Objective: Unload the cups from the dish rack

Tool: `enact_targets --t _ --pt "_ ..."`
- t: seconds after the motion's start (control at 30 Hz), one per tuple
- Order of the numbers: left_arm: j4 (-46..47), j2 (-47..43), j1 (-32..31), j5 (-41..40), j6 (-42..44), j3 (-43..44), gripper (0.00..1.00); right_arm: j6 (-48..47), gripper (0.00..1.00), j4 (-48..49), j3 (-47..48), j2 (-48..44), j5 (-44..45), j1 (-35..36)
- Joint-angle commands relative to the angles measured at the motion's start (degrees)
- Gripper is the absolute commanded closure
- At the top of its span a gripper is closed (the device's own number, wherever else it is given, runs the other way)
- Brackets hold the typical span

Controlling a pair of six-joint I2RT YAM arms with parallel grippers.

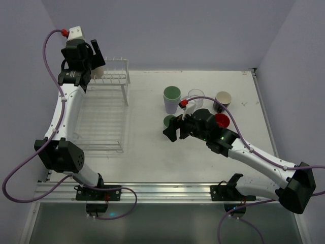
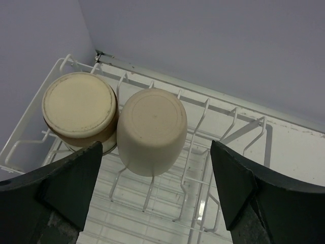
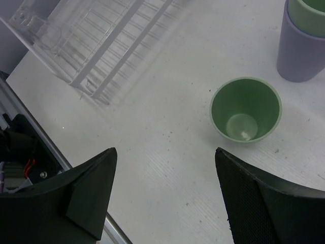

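My left gripper (image 2: 155, 152), wide open and empty, hangs over an upturned beige tumbler (image 2: 151, 127), arm outstretched; right gripper (image 3: 165, 157) likewise open, empty.

Table (image 1: 152, 168): white, matte, flat; fills the centre of the overhead view. Specks (image 3: 167, 134): fine, dark, scattered over the table surface, seen close in the right wrist view. Walls (image 1: 177, 30): plain, pale lavender-grey, closing in the table at 9, 12 and 3 o'clock. Rail (image 1: 167, 190): silver slotted metal, along the table's 6 o'clock edge. Bracket (image 1: 252, 71): small, metal, at the 2 o'clock corner; detail too small to tell.
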Motion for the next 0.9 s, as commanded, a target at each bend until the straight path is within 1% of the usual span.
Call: enact_targets --t 0.0,0.2,0.33,0.43,0.5,0.53,0.63,0.67,0.7,0.73,0.87 --pt "5.29 1.21 0.13 -2.03 1.97 2.62 0.1 0.75 0.2 3.46 -0.59 -0.27 -0.9 0.22" --pt "5.12 5.08 0.13 -2.64 2.76 5.52 0.11 0.75 0.21 3.46 -0.59 0.26 -0.55 0.22" --pt "5.21 7.01 0.13 -1.68 2.94 5.43 0.13 0.66 0.21 3.37 -0.5 0.7 -0.29 0.22" --pt "5.73 7.37 0.13 -1.32 2.85 4.82 0.16 0.75 0.21 3.38 -0.41 0.61 -0.03 0.22" --pt "6.08 7.28 0.13 -1.15 2.76 4.47 0.28 0.84 0.21 3.29 -0.32 0.35 -0.11 0.13" --pt "6.43 6.76 0.13 -0.71 2.76 4.12 0.38 0.93 0.21 3.37 -0.32 0.26 -0.11 0.22" --pt "8.8 4.31 0.05 0.52 1.89 2.1 0.55 1.1 0.21 3.55 -0.06 -0.18 -0.11 0.22" --pt "9.33 3.6 -0.04 0.96 1.36 1.05 0.64 1.36 0.21 3.55 0.12 -0.27 -0.37 0.22" --pt "10.12 2.89 -0.13 1.92 1.01 0.78 0.67 1.45 0.21 3.55 0.47 -0.27 -0.38 0.22" --pt "10.48 1.41 -0.22 2.54 0.75 0.51 0.73 1.89 0.21 3.64 0.64 -0.27 -0.38 0.22" --pt "11.88 -3.34 -1.09 6.05 -2.14 -1.07 0.81 4.78 0.21 5.04 2.22 -0.97 -0.2 0.22"
